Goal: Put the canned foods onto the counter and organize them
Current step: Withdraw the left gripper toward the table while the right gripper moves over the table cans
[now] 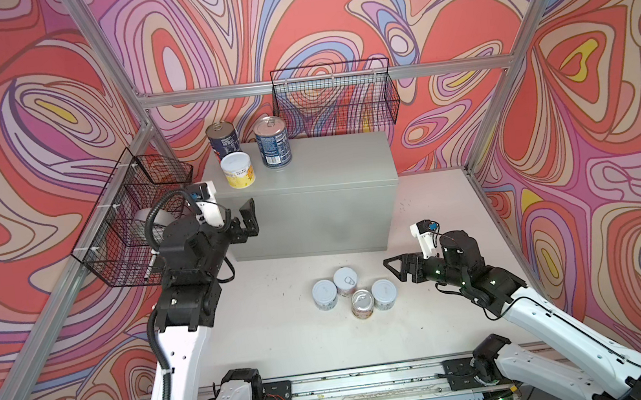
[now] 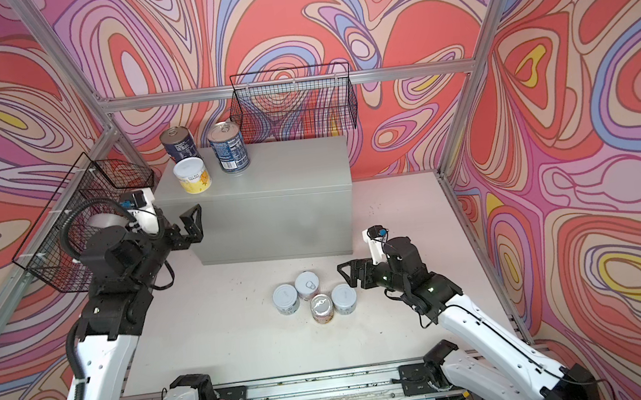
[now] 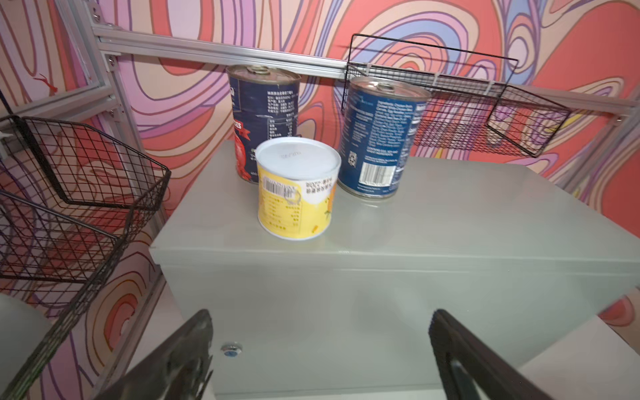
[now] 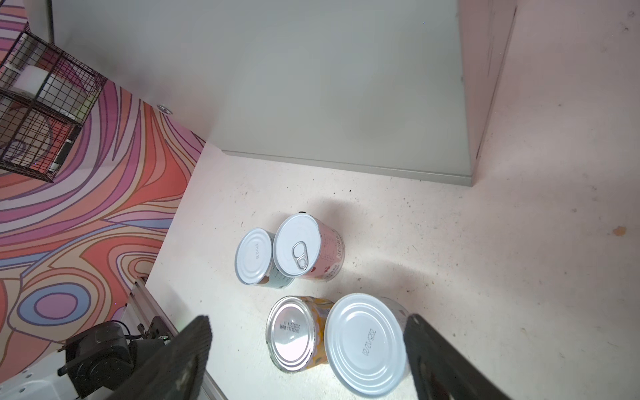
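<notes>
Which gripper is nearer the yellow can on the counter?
Left. Left gripper hangs open before the counter, below the yellow can; right gripper is low by the tabletop cans.

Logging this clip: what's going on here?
A two-armed robot is moving cans onto the counter. Three stand on it: two tall blue cans and a short yellow can. Four short cans wait on the white table in front. The right gripper hovers by those four, fingers open, empty; the left gripper, open and empty, faces the counter front.

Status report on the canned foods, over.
Left gripper open, empty, facing counter. Right gripper open, empty, by four cans on table. Three cans on counter. Nothing in the way.
</notes>
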You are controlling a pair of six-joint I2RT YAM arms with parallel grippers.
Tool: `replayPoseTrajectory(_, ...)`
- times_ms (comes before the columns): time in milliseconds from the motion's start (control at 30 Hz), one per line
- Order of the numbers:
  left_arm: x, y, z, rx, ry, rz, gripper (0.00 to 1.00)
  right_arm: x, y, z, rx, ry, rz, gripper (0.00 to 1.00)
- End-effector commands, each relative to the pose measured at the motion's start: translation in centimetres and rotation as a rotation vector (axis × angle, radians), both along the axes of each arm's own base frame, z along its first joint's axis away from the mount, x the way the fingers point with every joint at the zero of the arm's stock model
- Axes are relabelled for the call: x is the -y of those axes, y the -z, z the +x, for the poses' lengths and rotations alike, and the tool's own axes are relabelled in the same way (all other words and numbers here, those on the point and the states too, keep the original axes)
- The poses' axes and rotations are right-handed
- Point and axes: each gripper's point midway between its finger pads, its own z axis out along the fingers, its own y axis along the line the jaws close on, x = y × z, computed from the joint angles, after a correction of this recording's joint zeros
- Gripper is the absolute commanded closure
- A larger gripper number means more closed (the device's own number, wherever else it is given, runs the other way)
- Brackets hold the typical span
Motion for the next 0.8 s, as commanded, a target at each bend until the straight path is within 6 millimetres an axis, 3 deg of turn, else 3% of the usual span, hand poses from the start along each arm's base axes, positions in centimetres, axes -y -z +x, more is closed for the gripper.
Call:
replayPoseTrajectory(0,1.7,0.4,-2.6,-0.032,0.110,-0.048,0.00,0.5,1.3,0.2,-0.023,0.033,-0.016,0.10)
replayPoseTrajectory(167,3.3,2.8,-5.6,-0.127,0.219,-0.027,0.00,0.5,2.8,0.9,-0.056,0.044,-0.057,0.10)
replayPoseTrajectory(300,3.2,4.7,-7.7,-0.122,0.218,-0.050,0.00,0.0,3.4,1.1,-0.075,0.038,-0.036,0.10)
replayPoseTrajectory(533,2.6,7.4,-9.8,-0.130,0.193,-0.031,0.00,0.3,4.6,1.0,-0.113,0.049,-0.067,0.10)
replayPoseTrajectory(767,2.9,10.4,-10.5,-0.155,0.206,-0.070,0.00,-0.3,4.5,1.8,-0.120,0.043,-0.062,0.10)
